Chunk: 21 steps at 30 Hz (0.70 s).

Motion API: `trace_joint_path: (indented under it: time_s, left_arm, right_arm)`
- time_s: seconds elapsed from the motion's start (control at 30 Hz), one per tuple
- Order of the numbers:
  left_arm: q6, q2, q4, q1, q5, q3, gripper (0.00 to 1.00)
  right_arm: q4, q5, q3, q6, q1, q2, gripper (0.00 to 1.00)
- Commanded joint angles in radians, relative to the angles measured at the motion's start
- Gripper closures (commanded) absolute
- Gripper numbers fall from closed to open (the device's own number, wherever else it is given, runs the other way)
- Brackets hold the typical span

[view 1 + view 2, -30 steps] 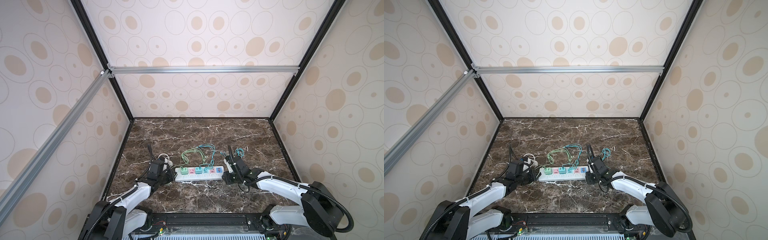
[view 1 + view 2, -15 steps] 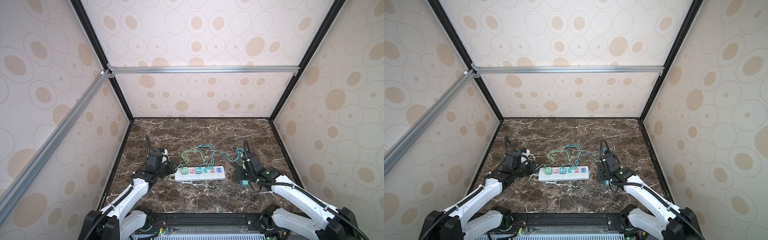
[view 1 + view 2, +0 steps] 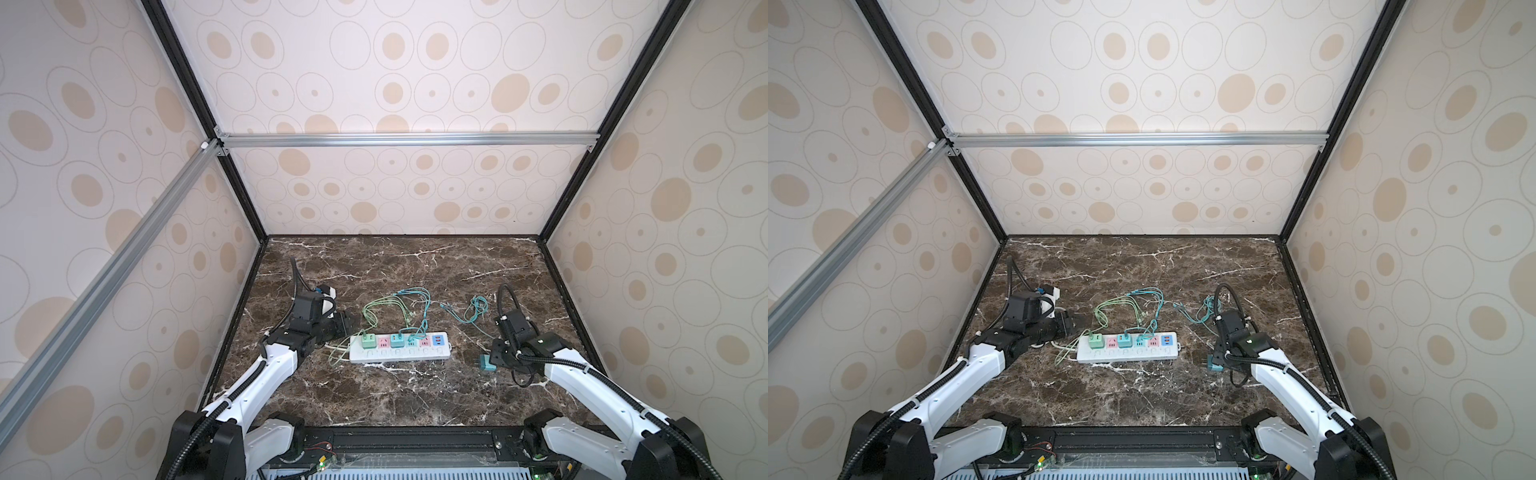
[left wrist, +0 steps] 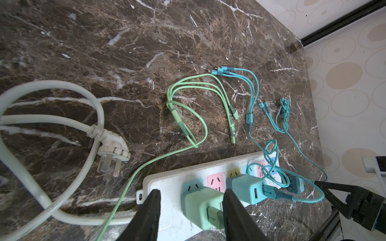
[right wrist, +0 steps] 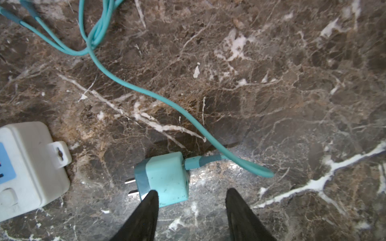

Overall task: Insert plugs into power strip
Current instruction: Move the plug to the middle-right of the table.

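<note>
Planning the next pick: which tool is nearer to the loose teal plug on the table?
Right. The right tool is at the teal plug; the left tool is short of the mint plug, across the power strip.

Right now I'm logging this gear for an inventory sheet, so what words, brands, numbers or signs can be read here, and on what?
No text can be read anywhere.
Faint grey marks along the near edge of the power strip, seen in both top views: too small to read.
The mint green plug: no print visible.
The teal plug lying on the table: no print visible.
</note>
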Motion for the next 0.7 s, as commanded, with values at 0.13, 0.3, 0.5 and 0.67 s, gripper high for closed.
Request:
trace_joint_path:
  time_s: [0.13,0.3,0.5,0.67]
  left_arm:
    - [0.047,-0.024,-0.058,0.017,-0.040,0.039,0.50]
    - [0.044,-0.017,-0.053,0.021,-0.080,0.061,0.50]
    - [0.064,0.014,-0.053,0.025,-0.084,0.146,0.50]
    - [0.085,0.038,-0.064,0.024,-0.081,0.209,0.50]
  right_arm:
    - [-0.021,-0.014,-0.043,0.079,-0.007,-0.032,0.47]
    - [0.017,-0.019,-0.067,0.091,-0.007,-0.001,0.43]
    - [0.078,-0.038,-0.063,0.087,-0.009,0.037,0.37]
    - [0.130,-0.066,-0.056,0.078,-0.009,0.069,0.38]
